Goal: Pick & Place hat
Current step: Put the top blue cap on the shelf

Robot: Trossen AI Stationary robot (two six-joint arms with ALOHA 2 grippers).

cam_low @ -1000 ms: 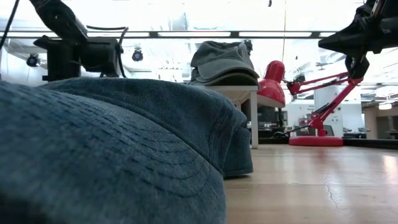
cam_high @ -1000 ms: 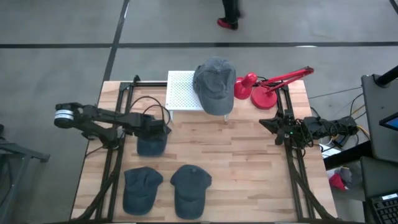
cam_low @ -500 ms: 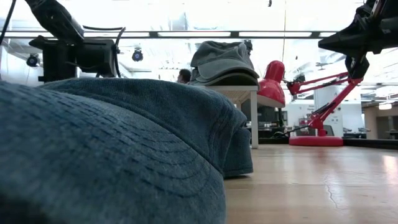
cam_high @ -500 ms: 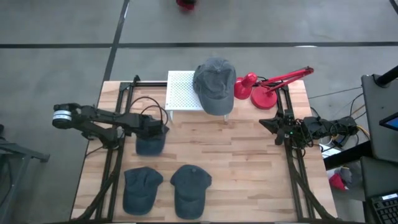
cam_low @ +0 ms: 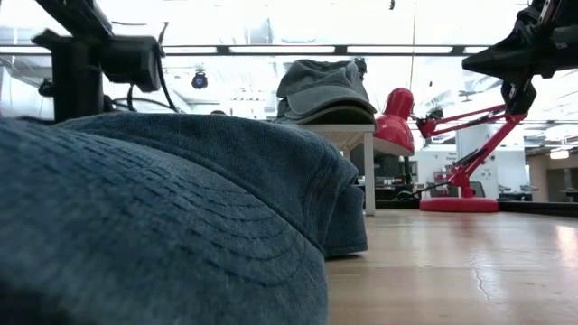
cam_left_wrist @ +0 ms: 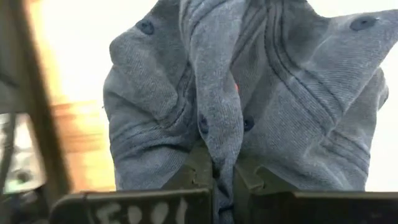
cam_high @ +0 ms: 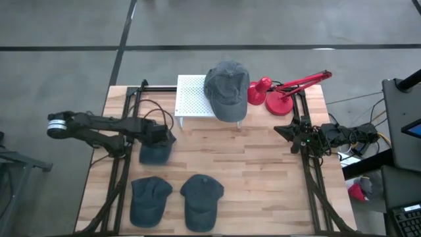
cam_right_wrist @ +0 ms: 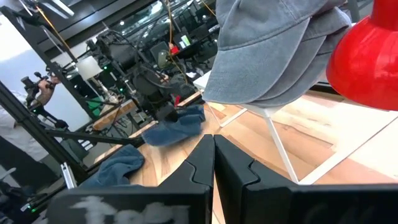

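A blue hat (cam_high: pixel 155 154) lies on the left half of the table, with my left gripper (cam_high: pixel 164 136) shut on its crown (cam_left_wrist: pixel 249 81). Two more blue hats (cam_high: pixel 148 199) (cam_high: pixel 201 200) lie flat near the table's near edge. A stack of grey hats (cam_high: pixel 227 87) sits on a white stand (cam_high: pixel 191 95) at the far edge. My right gripper (cam_right_wrist: pixel 213 140) waits shut by the table's right edge (cam_high: pixel 279 130), touching nothing. My left gripper pinches a raised fold of the crown's cloth (cam_left_wrist: pixel 219 149) between its two fingers, close to the top button. The fingers slant down at it from the table's left. The cloth around the fold is gathered upward; the rest of the hat spreads out below the fingers.
A red desk lamp (cam_high: pixel 279 92) stands at the far right beside the white stand. Dark frame rails (cam_high: pixel 118 178) run along the table's left and right sides. Bare wood (cam_high: pixel 256 178) lies between the hats and the right arm.
My left gripper has shut on the hat's crown and risen a little. The hat has shifted slightly the same way with it.
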